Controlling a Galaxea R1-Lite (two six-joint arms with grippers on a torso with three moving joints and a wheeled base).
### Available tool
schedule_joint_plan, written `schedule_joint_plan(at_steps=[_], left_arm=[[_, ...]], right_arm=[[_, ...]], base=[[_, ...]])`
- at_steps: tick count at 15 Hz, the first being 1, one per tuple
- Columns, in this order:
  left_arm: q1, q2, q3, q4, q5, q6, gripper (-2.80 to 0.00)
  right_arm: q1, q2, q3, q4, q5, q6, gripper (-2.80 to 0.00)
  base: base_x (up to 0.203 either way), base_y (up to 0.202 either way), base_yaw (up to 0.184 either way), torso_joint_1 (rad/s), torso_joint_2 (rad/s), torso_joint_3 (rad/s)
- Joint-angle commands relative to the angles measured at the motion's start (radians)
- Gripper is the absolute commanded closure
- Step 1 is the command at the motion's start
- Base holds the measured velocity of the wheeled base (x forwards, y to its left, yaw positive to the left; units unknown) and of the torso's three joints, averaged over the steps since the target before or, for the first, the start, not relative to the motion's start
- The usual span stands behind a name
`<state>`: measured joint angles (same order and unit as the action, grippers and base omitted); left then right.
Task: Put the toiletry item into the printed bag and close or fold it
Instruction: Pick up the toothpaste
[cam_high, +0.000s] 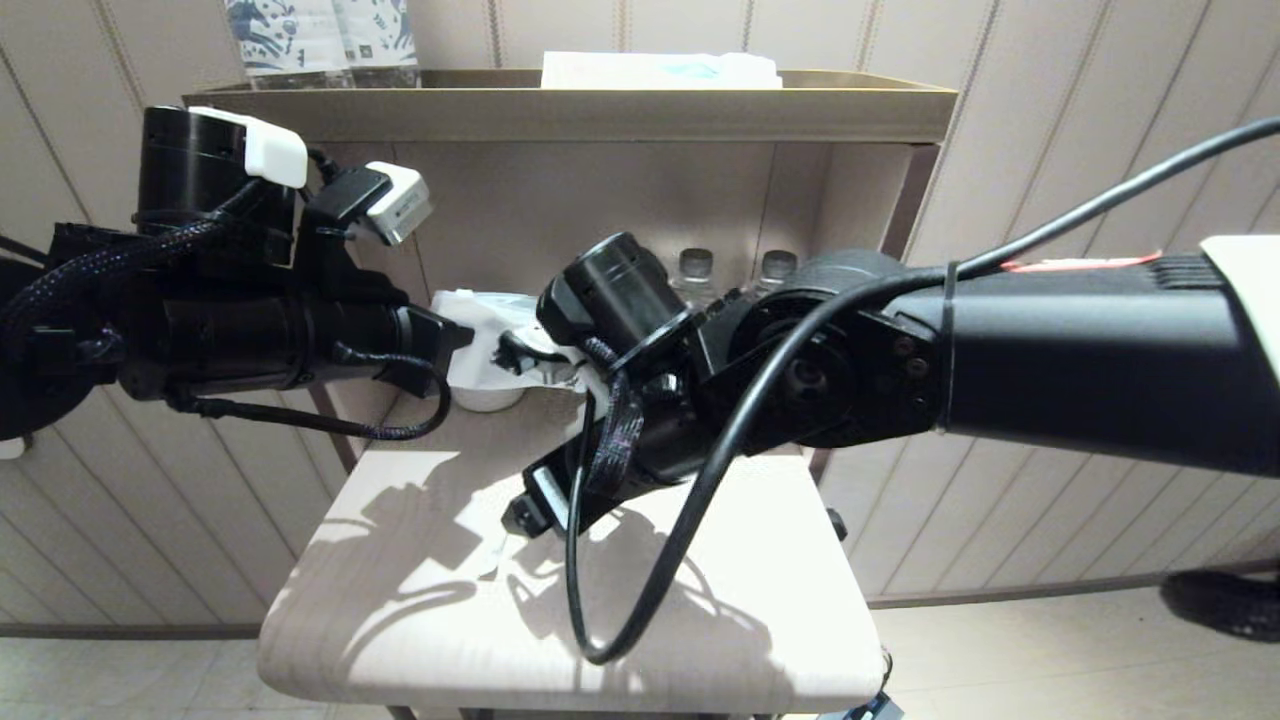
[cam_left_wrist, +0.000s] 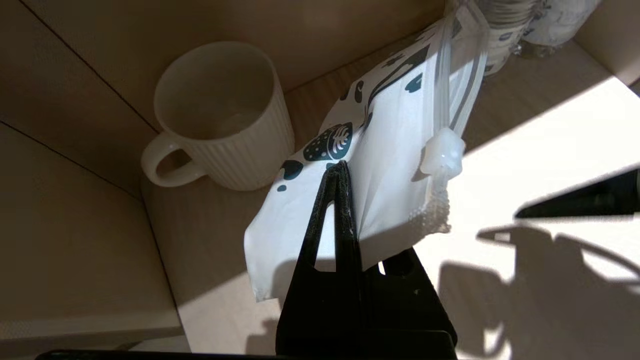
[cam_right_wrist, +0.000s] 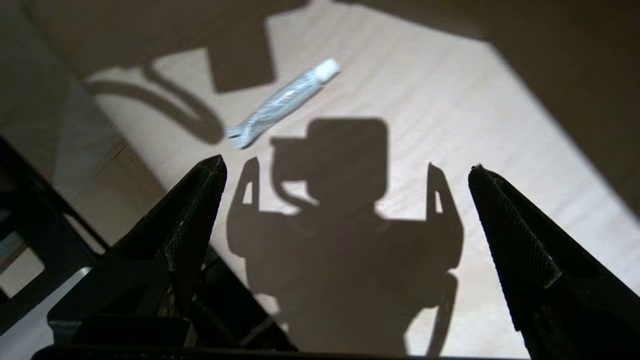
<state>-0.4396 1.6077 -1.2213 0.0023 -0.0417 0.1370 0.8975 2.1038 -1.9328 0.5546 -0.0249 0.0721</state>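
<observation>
Sunlit counter under a shelf, mug tucked in the corner. Left gripper jaws pressed together, pinching the bag beside the mug, hanging off the counter, printed end toward the wall. Right gripper jaws spread wide above a small capped tube lying flat, slantwise.

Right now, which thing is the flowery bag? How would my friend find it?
Look at the pale table, then at the back corner, where a white ribbed mug stands. Just beside the mug, the left gripper is shut on the printed bag, holding it up off the table. It is the only flat, crinkly white thing with dark teal leaf shapes on it.
</observation>
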Motion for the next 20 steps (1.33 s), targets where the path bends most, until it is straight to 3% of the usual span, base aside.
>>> schedule_joint_plan(at_steps=[1,5,9,20], left_arm=[[0.001,0.005,-0.004,0.001,0.002,0.002,0.00],[-0.001,0.006,0.002,0.001,0.000,0.006,0.00],[-0.002,0.006,0.009,0.001,-0.004,0.012,0.00],[-0.018,0.008,0.018,0.002,-0.009,0.013,0.00]], right_arm=[[0.038,0.028,-0.003,-0.003,0.010,-0.006,-2.80],[0.042,0.108,-0.006,-0.072,0.000,-0.037,-2.80],[0.037,0.162,-0.007,-0.160,-0.093,-0.047,-2.80],[0.043,0.196,-0.006,-0.199,-0.118,-0.071,-2.80]], base=[[0.000,0.000,0.000,0.000,0.00,0.000],[0.000,0.000,0.000,0.000,0.00,0.000],[0.000,0.000,0.000,0.000,0.00,0.000],[0.000,0.000,0.000,0.000,0.00,0.000]])
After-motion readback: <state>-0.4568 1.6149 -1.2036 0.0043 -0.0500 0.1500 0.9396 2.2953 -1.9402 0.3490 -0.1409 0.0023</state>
